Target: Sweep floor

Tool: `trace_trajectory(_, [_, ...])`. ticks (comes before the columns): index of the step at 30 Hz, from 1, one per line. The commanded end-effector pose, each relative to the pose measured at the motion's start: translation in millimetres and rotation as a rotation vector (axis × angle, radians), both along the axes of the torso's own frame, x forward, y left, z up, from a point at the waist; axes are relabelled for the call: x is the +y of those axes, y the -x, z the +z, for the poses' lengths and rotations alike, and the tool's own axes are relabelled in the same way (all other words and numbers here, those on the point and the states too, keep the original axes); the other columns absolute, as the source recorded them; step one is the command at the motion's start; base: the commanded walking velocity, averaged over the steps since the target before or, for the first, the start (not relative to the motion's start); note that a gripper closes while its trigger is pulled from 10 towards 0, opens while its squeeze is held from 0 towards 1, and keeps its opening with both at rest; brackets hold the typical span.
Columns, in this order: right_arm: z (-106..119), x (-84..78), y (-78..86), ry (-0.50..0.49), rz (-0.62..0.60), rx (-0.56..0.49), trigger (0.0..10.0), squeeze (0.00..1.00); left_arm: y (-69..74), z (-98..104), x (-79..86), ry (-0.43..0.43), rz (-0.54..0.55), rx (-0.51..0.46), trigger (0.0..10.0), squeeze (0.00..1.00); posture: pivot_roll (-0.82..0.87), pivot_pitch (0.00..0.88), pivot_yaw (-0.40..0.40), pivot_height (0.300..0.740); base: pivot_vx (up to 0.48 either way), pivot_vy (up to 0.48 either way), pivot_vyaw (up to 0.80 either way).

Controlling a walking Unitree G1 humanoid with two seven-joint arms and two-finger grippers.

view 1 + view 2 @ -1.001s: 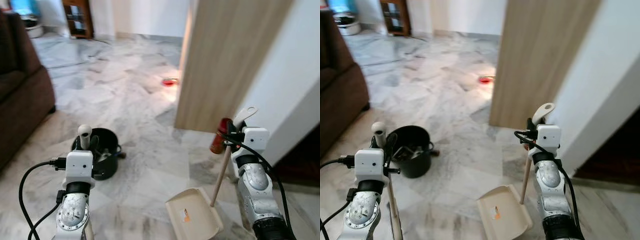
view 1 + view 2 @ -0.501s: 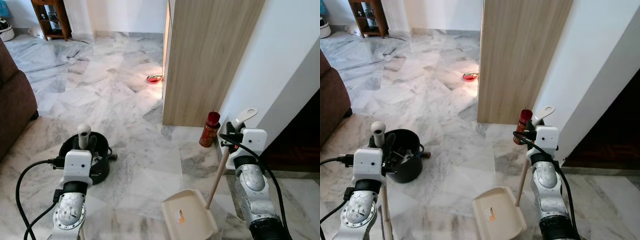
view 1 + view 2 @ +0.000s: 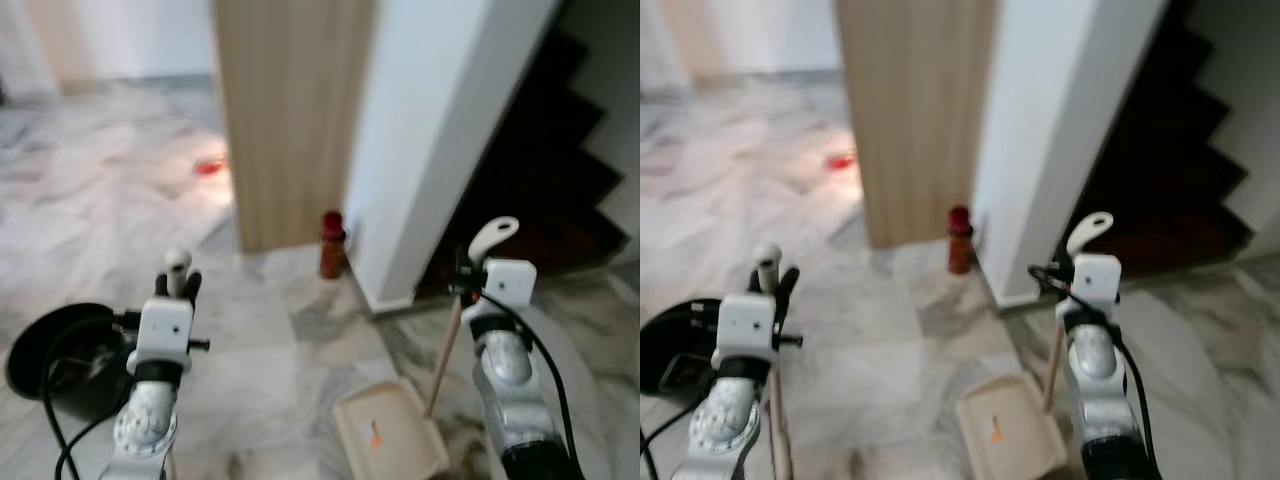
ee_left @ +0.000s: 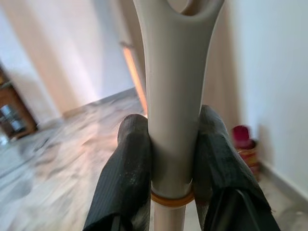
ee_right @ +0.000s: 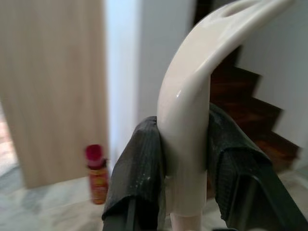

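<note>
At my left gripper [image 4: 173, 159]: fingers clamped on the pale broom handle [image 4: 175, 96], held upright for carrying, I judge; at my right gripper [image 5: 185, 163]: fingers pinched on the curved dustpan handle [image 5: 192, 96], its stick angling down so the beige dustpan [image 3: 390, 440] rests on the marble floor [image 3: 250, 330] just beside that arm; beyond: black bucket [image 3: 45, 355], red can [image 3: 332, 243] at the wall foot
</note>
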State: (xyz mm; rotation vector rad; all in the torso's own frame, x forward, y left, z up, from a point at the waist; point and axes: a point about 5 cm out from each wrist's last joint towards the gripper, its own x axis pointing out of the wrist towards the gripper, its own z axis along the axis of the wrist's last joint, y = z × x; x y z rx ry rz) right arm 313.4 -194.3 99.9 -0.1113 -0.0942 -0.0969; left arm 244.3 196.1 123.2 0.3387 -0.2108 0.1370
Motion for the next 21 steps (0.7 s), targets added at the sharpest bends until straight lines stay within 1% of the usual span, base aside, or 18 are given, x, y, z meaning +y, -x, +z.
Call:
trace_trajectory(1, [6.3,-3.5,-0.3,-0.002,-0.009,-0.032,10.0,0.00,-0.6,3.1,-5.2,-0.012,-0.018,-0.020,10.0,0.00,0.01,0.000,-0.017,0.740,0.000,0.000,-0.80])
trace_trajectory(9, [6.2,-5.8,1.1,0.002,-0.020,-0.034,10.0,0.00,-0.4,2.1,-6.2,-0.006,-0.026,-0.018,10.0,0.00,0.00,0.000,-0.015,0.740,0.000,0.000,-0.80])
trace_trajectory(12, [7.3,-6.0,-0.1,0.003,-0.027,-0.035,10.0,0.00,-2.7,3.7,-7.5,-0.002,-0.030,-0.023,10.0,0.00,0.00,0.000,-0.016,0.740,0.000,0.000,-0.80])
trace_trajectory(21, [8.2,-7.7,-1.0,-0.002,-0.053,-0.040,10.0,0.00,-5.1,4.7,-4.9,-0.002,-0.022,-0.024,10.0,0.00,0.01,0.000,-0.009,0.740,0.000,0.000,-0.80])
